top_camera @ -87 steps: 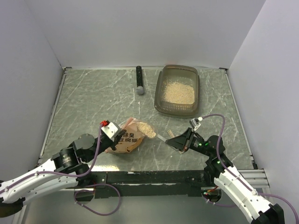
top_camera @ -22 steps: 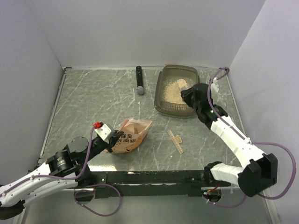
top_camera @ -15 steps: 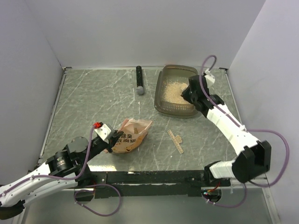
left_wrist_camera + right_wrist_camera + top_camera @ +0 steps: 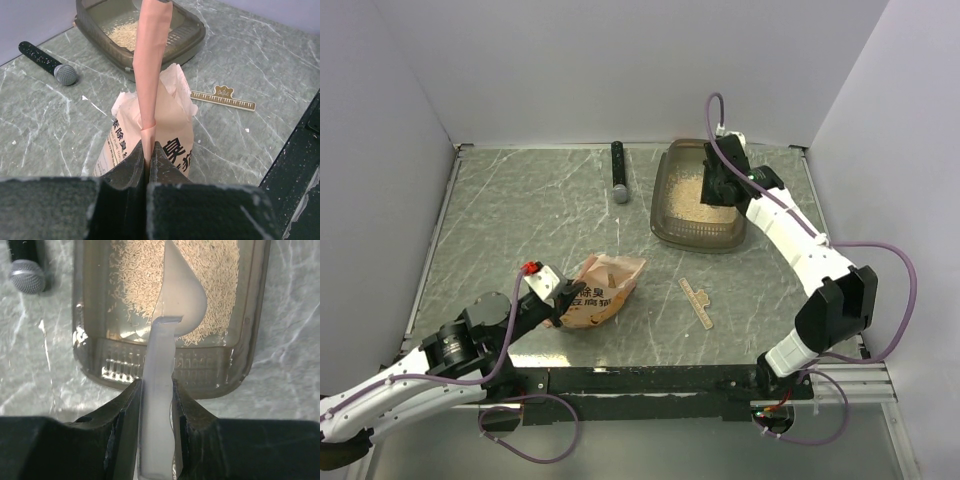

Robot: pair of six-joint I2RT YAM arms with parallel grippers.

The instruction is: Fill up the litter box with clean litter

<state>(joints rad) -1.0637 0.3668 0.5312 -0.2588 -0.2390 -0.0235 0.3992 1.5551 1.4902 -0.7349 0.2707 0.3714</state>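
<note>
Grey-green marbled worktop (image 4: 520, 220), plain pale walls round it. At the far right sits the litter box (image 4: 692, 240), a thin spread of clean litter (image 4: 692, 200) over its floor. The right end effector (image 4: 718, 185) hangs over the box's far half, clamped on the handle of a translucent white scoop (image 4: 180, 305) whose bowl is above the granules. Well apart, near the front, the left end effector (image 4: 552, 300) pinches the edge of an orange-pink pouch (image 4: 600, 295), mouth open, contents unclear.
</note>
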